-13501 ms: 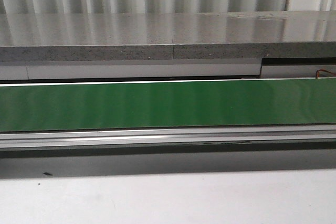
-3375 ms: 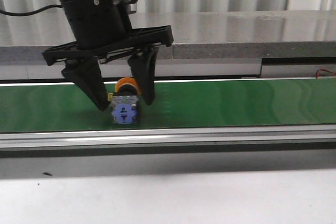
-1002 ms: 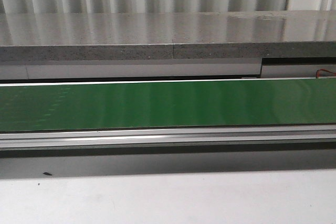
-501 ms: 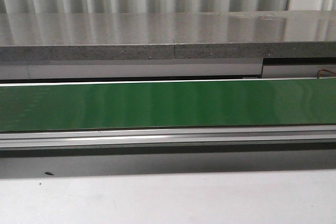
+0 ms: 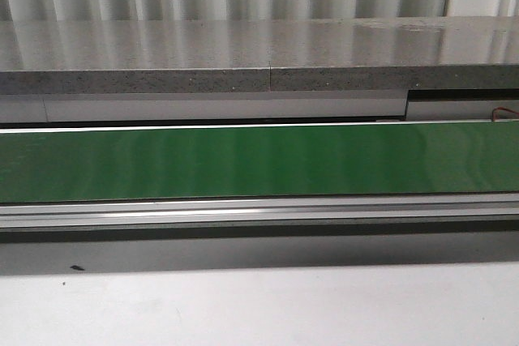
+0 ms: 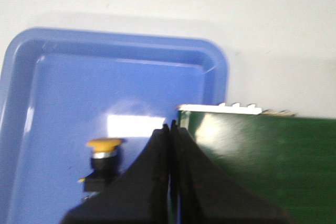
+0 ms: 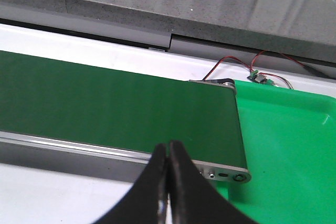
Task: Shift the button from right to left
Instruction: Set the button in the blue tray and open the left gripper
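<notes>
The button (image 6: 103, 160), with a yellow-orange cap and dark collar, stands in a blue tray (image 6: 79, 56) in the left wrist view, partly hidden behind my fingers. My left gripper (image 6: 171, 128) is shut and empty, just beside the button, over the tray edge and the end of the green belt (image 6: 262, 150). My right gripper (image 7: 167, 145) is shut and empty above the near rail of the belt (image 7: 105, 103). No gripper and no button show in the front view.
The green conveyor belt (image 5: 259, 160) runs across the front view, with a metal rail (image 5: 259, 212) in front and a grey stone ledge (image 5: 259, 54) behind. A green tray (image 7: 294, 150) lies past the belt's right end, with red wires (image 7: 247, 64) near it.
Since 3.4 s ago the left gripper and the button have left the belt in the front view. Over the last second the front view shows no change.
</notes>
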{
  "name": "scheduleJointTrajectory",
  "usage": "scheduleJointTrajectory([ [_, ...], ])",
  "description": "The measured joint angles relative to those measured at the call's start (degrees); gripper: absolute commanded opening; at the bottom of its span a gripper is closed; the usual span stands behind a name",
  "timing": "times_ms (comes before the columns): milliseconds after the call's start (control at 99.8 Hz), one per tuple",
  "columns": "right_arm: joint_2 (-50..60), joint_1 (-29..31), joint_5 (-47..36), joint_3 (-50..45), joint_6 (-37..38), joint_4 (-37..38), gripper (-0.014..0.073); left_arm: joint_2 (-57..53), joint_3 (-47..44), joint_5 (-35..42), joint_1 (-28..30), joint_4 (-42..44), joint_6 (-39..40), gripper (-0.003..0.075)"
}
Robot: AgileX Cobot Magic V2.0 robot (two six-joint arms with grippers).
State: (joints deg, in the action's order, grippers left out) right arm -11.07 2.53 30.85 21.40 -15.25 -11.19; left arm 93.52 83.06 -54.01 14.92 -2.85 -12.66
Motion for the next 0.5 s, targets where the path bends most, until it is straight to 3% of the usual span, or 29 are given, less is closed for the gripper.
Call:
scheduleJointTrajectory([
  [341, 0.0, 0.0, 0.0, 0.0, 0.0, 0.0, -0.0067, -9.5, -0.4, 2.9, -11.8, -2.8, 4.0, -0.0021],
  [501, 0.0, 0.0, 0.0, 0.0, 0.0, 0.0, -0.0067, -14.2, -4.9, 7.2, -15.0, -3.9, 4.6, -0.0021],
])
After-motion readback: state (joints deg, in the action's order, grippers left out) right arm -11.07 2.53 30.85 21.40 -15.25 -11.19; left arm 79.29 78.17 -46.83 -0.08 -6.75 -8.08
